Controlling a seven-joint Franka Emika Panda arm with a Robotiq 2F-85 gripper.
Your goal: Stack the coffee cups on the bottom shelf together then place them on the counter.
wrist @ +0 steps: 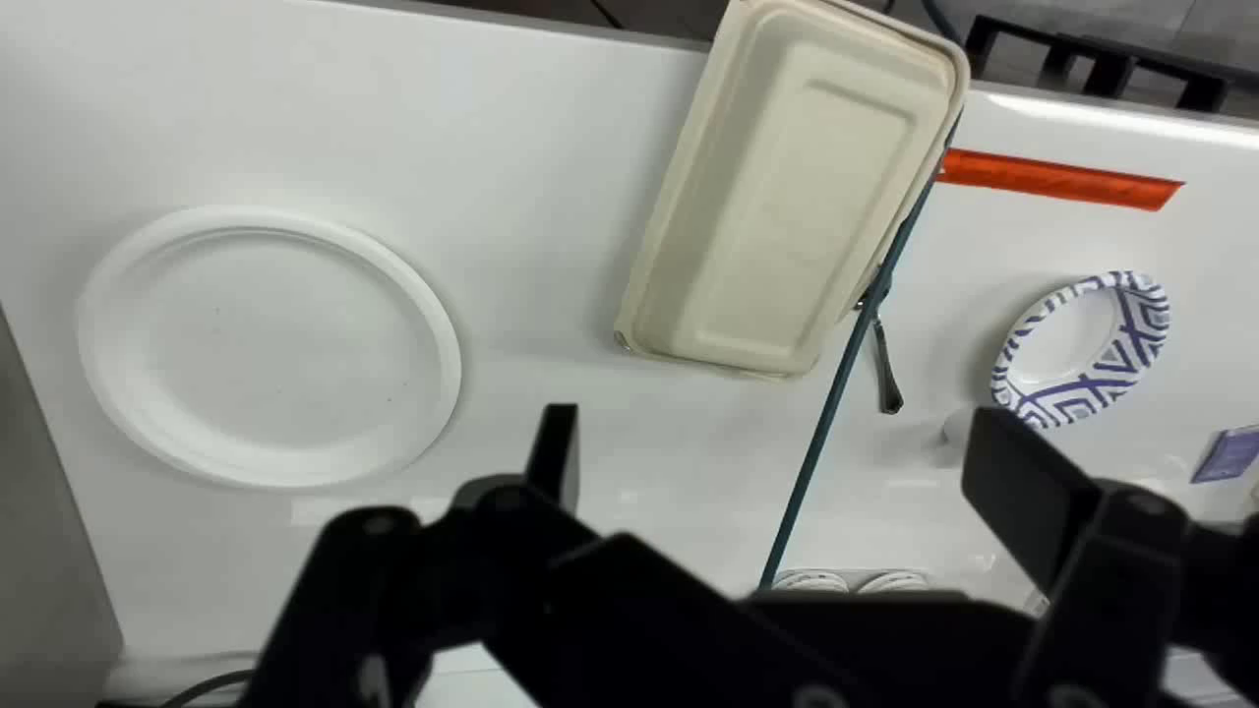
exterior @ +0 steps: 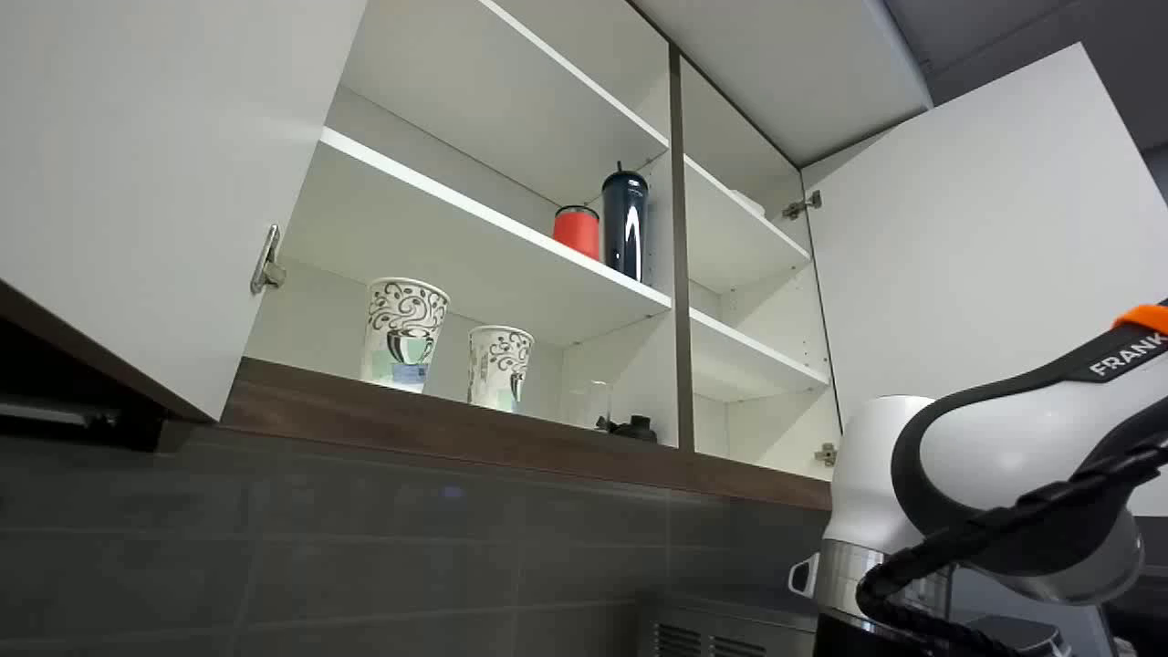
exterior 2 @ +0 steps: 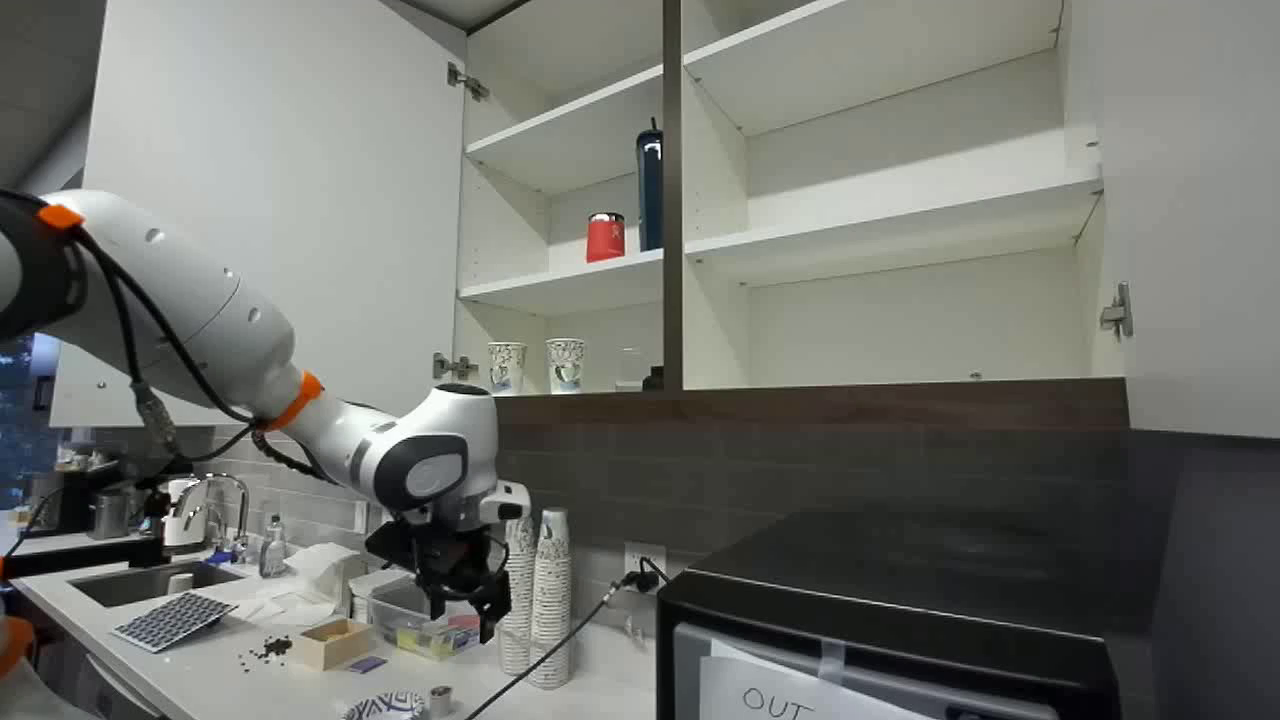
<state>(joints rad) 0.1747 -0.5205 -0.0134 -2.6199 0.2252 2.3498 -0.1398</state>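
Two white patterned coffee cups stand upright and apart on the bottom shelf: a left one and a right one in an exterior view. They also show side by side in an exterior view. The bottom shelf shows mainly its brown underside and edge; it also shows in an exterior view. My gripper points down below the shelf, above the white counter, away from the cups. In the wrist view the gripper is open with nothing between its fingers.
A red cup and a dark bottle stand on the shelf above. A black lid-like item is right of the cups. Cabinet doors hang open. Tall cup stacks, a microwave, a plate and a box are below.
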